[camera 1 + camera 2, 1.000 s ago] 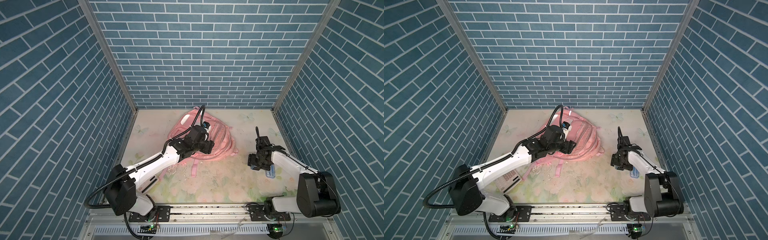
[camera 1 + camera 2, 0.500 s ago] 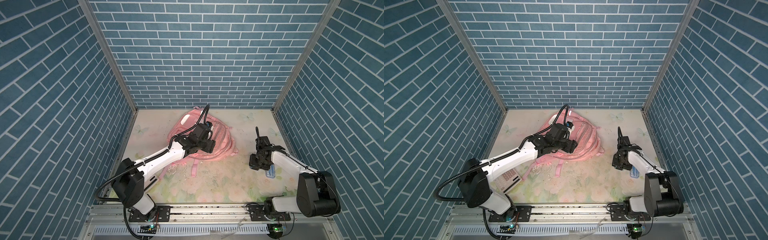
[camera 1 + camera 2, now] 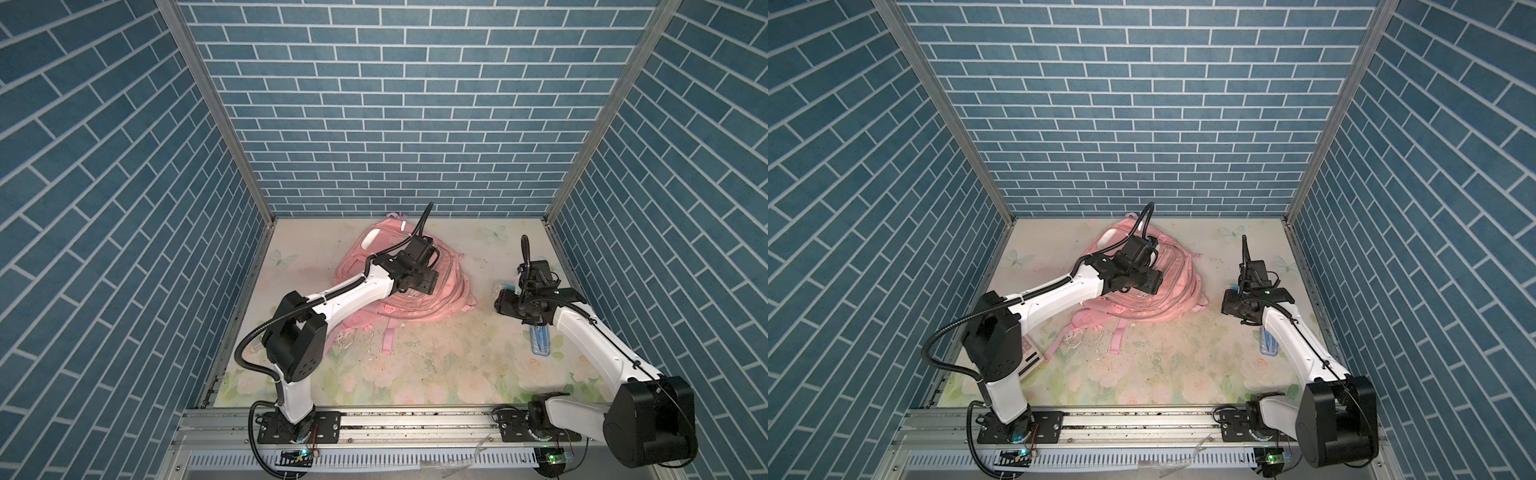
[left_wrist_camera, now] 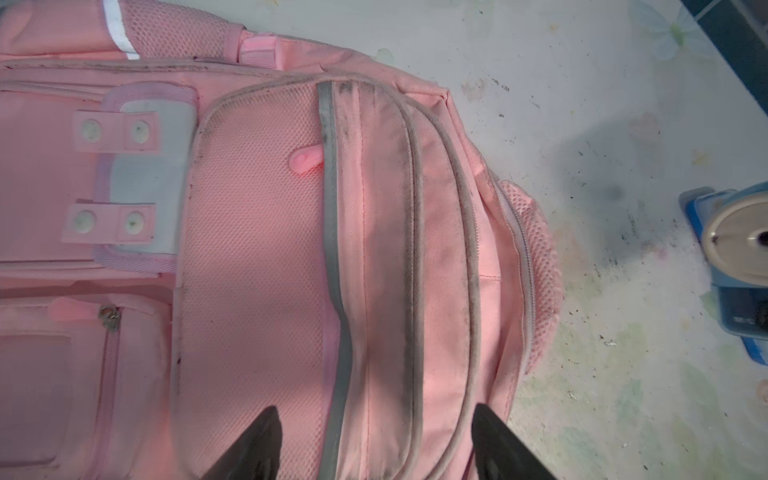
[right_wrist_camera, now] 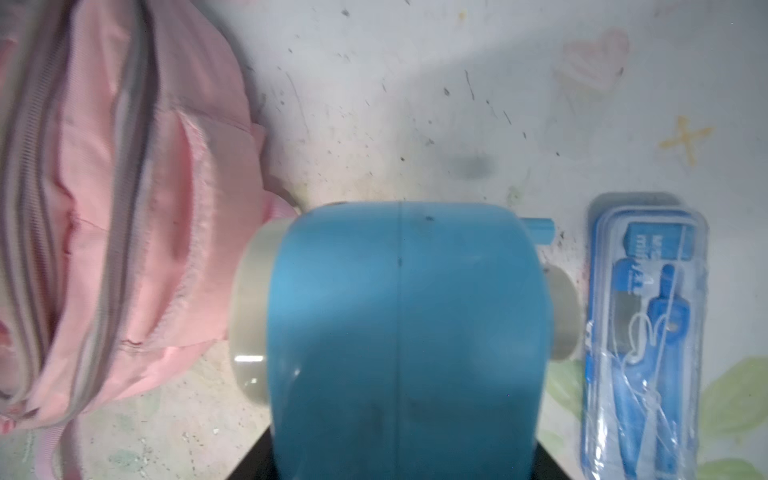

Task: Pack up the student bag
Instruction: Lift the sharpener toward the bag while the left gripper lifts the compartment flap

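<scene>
The student bag [image 3: 451, 291] [image 3: 1179, 301], a pink backpack, lies flat at the back middle of the table, front pockets up. My left gripper [image 3: 426, 286] [image 4: 375, 409] hovers over its zip pockets [image 4: 257, 249], open and holding nothing, with both black fingertips [image 4: 270, 419] clear of the fabric. My right gripper [image 3: 505, 301] [image 5: 403, 457] is shut on a blue pencil sharpener [image 5: 407, 332] [image 4: 735, 249] with beige ends, just right of the bag's edge [image 5: 137, 208]. The sharpener is held clear of the table.
A clear blue case with a compass set [image 3: 541, 343] [image 5: 648, 332] lies on the table close beside the right arm. A calculator [image 3: 1030, 353] lies by the left arm's base. Pink straps [image 3: 387, 336] trail toward the front. Brick-patterned walls enclose three sides.
My left gripper has reached farther back and right over the bag. My right gripper's jaws have closed in on the blue sharpener, and it has shifted slightly toward the back.
</scene>
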### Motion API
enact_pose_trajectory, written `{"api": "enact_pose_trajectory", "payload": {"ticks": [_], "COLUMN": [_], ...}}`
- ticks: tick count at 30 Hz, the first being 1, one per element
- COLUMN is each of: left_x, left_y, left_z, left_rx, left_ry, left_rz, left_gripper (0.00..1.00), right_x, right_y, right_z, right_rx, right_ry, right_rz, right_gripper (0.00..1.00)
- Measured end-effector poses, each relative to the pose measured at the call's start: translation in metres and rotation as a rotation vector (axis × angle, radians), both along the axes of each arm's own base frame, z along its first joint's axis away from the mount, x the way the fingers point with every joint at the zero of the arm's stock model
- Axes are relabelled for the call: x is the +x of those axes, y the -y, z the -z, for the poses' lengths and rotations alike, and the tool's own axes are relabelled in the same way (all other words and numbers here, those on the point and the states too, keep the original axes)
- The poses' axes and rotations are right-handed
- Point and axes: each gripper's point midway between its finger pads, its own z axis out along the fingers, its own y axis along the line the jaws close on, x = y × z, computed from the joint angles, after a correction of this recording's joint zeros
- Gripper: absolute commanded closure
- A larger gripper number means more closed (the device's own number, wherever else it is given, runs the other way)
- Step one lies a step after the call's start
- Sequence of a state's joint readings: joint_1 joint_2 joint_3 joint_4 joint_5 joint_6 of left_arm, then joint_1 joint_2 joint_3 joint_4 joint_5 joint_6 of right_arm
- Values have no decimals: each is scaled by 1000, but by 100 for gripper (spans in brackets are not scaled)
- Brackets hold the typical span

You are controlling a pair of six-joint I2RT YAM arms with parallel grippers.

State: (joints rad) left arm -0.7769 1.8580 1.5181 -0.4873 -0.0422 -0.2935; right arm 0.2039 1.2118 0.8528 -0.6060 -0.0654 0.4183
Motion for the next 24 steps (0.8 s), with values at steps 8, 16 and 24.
{"api": "enact_pose_trajectory", "payload": {"ticks": [8,16,24], "left_x": [20,24,26], "left_y": [2,-3,-11], "left_z": [43,33,-32], "left_rx": [137,164,66], "left_ry": [-27,8,78], "left_rz": [-56,-109,-118], "left_gripper": [35,100,100], "right_x": [4,13,23], "right_y": [-18,-36,-86], "right_z": [-7,-18,-57], "right_rx": [45,108,244], "right_ry": [28,91,261], "right_rz": [-57,-120,-265], "right_gripper": [47,49,51]}}
